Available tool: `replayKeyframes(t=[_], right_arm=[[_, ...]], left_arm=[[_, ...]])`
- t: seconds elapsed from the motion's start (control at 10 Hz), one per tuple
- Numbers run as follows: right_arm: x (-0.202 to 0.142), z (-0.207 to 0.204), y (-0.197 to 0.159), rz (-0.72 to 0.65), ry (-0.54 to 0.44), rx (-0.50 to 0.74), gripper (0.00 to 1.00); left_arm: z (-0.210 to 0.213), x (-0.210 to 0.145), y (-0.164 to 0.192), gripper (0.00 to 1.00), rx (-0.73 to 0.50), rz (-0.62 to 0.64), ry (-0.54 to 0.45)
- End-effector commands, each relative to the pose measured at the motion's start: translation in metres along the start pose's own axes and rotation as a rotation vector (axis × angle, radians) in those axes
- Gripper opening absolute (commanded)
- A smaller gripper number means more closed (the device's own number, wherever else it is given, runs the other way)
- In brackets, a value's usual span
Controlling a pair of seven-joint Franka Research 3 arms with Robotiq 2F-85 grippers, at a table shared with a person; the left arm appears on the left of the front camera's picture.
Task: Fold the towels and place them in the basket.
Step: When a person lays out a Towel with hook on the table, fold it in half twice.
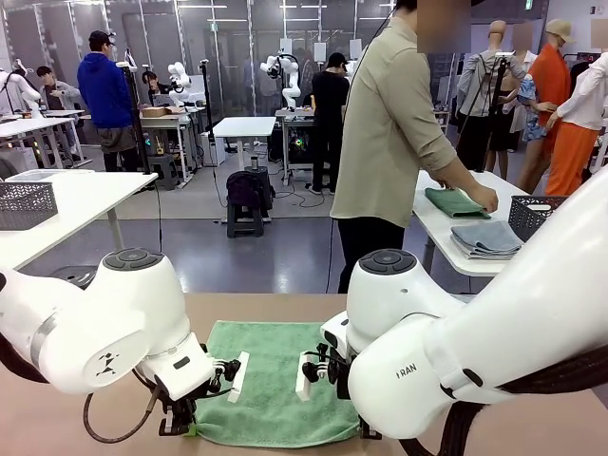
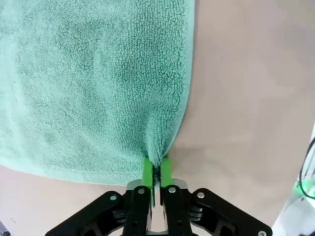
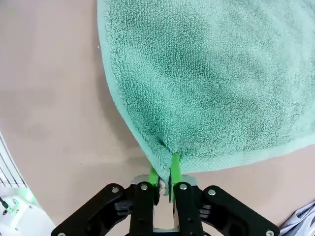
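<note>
While the mint-green terry towel (image 1: 271, 380) lies spread flat on the tan table (image 1: 38, 423) at its near edge, the left gripper (image 2: 156, 169) has its jaws pressed together on the towel's near left corner. The right gripper (image 3: 165, 179) is likewise pinched tight on the near right corner (the cloth bunches up at each pinch). Far right, a dark wire-mesh basket (image 1: 532, 214) sits on a white table (image 1: 437, 228) beside folded blue-grey towels (image 1: 486, 239).

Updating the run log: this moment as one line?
left gripper: shut on green towel corner | right gripper: shut on other near corner | towel: flat on table | fold: not started
</note>
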State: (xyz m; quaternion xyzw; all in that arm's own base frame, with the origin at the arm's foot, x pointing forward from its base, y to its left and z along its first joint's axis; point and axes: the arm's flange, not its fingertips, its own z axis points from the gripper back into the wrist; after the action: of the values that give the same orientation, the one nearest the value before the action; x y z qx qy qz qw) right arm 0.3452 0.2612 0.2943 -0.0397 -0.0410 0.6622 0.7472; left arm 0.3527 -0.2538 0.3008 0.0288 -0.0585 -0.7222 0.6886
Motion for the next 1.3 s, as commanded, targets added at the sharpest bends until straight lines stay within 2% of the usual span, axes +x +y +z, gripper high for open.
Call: replayKeyframes(t=[0.0,0.2,0.3,0.5,0.6,1.2], right_arm=[[-0.002,-0.002,0.0,-0.021,0.019,0.018,0.0],[-0.003,-0.001,-0.001,-0.023,0.002,0.04,0.0],[-0.004,0.002,-0.001,-0.03,-0.015,0.019,0.0],[-0.001,0.0,-0.001,-0.012,-0.004,0.005,0.0],[-0.001,0.0,-0.001,-0.018,-0.007,0.006,0.08],[0.006,0.045,-0.035,-0.026,-0.001,-0.073,0.08]], left_arm=[[-0.001,0.001,-0.005,0.0,-0.005,0.005,0.0],[0.003,0.0,-0.005,0.0,-0.013,0.008,-0.02],[0.008,0.0,-0.006,0.0,0.028,0.017,-0.018],[0.0,0.0,0.0,0.0,-0.001,0.004,-0.002],[0.002,0.0,0.0,0.07,0.002,0.005,-0.003],[0.058,0.007,0.017,0.07,0.114,0.091,0.043]])
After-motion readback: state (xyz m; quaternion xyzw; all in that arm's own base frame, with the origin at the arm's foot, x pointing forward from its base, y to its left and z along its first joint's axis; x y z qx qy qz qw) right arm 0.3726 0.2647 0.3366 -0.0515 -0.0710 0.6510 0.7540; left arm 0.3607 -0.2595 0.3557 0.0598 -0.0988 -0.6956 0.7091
